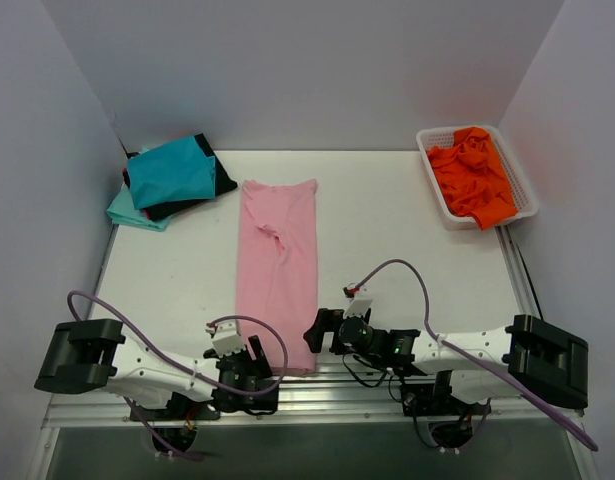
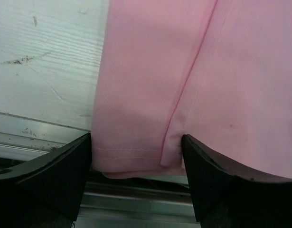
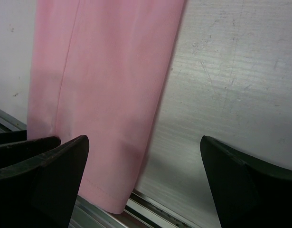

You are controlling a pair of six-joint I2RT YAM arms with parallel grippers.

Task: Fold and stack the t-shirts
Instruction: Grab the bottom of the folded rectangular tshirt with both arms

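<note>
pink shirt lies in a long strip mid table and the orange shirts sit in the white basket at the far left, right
Wrong side: the top external view shows the white basket with the orange shirts at the far right, not the left. The pink shirt does lie in a long strip mid table.

Pale surface (image 1: 387, 230), three loads.
I see a pink t-shirt (image 1: 277, 270) lengthwise at centre, a teal-black-aqua shirt pile (image 1: 172, 180) far left, a white basket (image 1: 452, 218) far right.
</note>
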